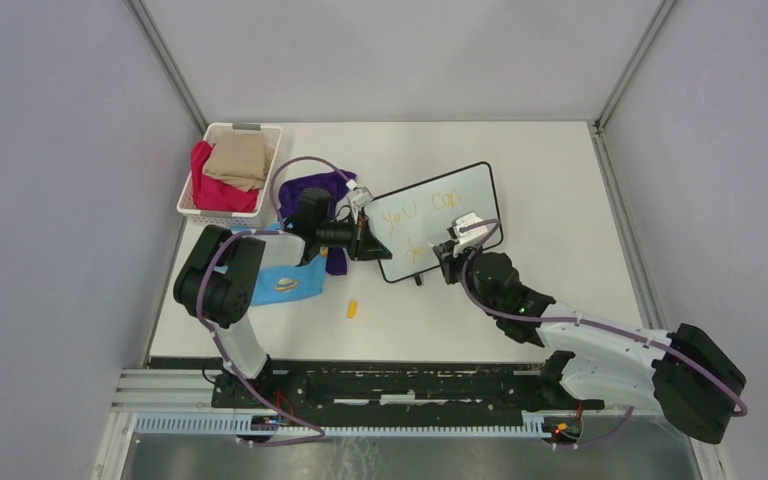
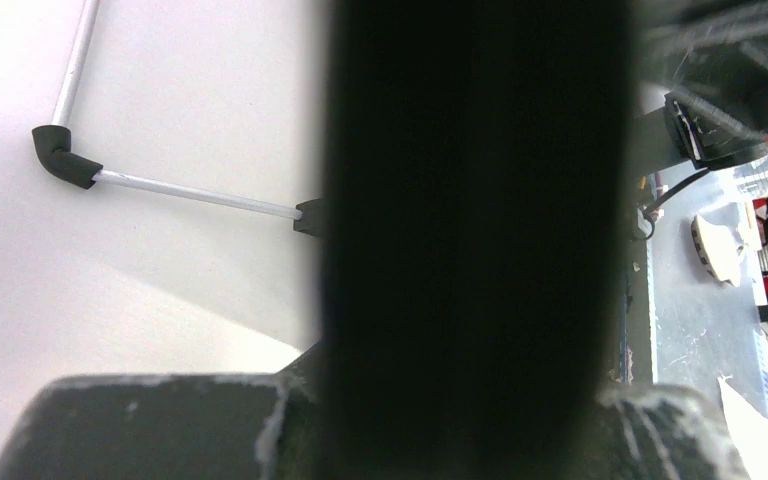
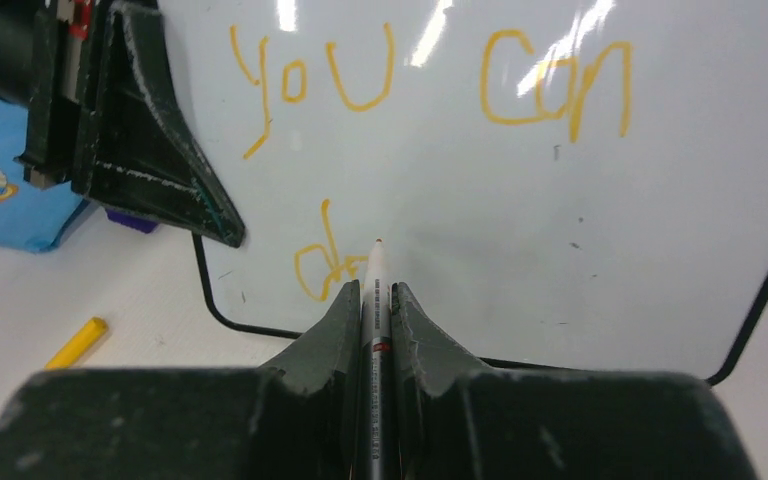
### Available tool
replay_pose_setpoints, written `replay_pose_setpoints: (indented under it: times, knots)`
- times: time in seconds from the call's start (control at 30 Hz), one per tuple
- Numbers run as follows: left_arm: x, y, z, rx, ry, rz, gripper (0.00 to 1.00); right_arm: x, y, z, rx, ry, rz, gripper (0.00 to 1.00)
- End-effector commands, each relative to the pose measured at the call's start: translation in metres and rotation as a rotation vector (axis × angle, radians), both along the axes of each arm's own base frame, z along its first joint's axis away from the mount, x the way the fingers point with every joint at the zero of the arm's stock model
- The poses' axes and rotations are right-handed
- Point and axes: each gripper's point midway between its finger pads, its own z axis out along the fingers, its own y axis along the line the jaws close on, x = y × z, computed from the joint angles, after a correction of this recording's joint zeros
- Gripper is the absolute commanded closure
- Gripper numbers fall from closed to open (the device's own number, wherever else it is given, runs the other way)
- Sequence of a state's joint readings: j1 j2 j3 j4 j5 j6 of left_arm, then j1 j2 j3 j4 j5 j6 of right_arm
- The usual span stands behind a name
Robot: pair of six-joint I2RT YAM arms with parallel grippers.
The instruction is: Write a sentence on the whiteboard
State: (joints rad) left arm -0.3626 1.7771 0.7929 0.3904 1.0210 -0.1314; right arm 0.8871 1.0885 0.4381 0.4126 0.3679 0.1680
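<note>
The whiteboard (image 1: 465, 195) lies tilted on the table at mid-scene. It carries yellow-orange writing, the sentence (image 3: 430, 85) reading "you can" on one line. Below that stands "d" with a partly drawn letter (image 3: 322, 265). My left gripper (image 1: 370, 243) is shut on the board's left edge. One of its fingers (image 3: 150, 150) lies over the board, and the edge fills the left wrist view as a dark band (image 2: 470, 200). My right gripper (image 3: 375, 292) is shut on a thin white marker (image 3: 376, 270), whose tip rests at the lower line of writing.
A white basket (image 1: 245, 128) with red and tan cloths stands at the back left. A purple cloth (image 1: 315, 187) and a blue patterned cloth (image 1: 285, 282) lie under the left arm. A yellow marker cap (image 1: 353, 309) lies near the board's front corner.
</note>
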Motion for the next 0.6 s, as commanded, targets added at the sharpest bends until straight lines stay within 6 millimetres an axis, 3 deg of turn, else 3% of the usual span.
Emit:
replay_pose_setpoints:
  times: [0.0,0.13,0.37,0.57]
  knots:
    - [-0.010,0.007,-0.040,0.128,0.082,0.041,0.98,0.018,-0.020,0.038,0.091,-0.074,-0.116,1.00]
    - [-0.010,0.007,-0.041,0.128,0.083,0.042,0.98,0.030,-0.038,0.040,0.094,-0.082,-0.173,1.00]
    - [-0.010,0.006,-0.041,0.129,0.086,0.039,0.98,0.031,-0.023,0.032,0.062,-0.058,-0.104,1.00]
    - [-0.010,0.007,-0.042,0.129,0.086,0.039,0.98,0.033,-0.022,0.025,0.047,-0.046,-0.108,1.00]
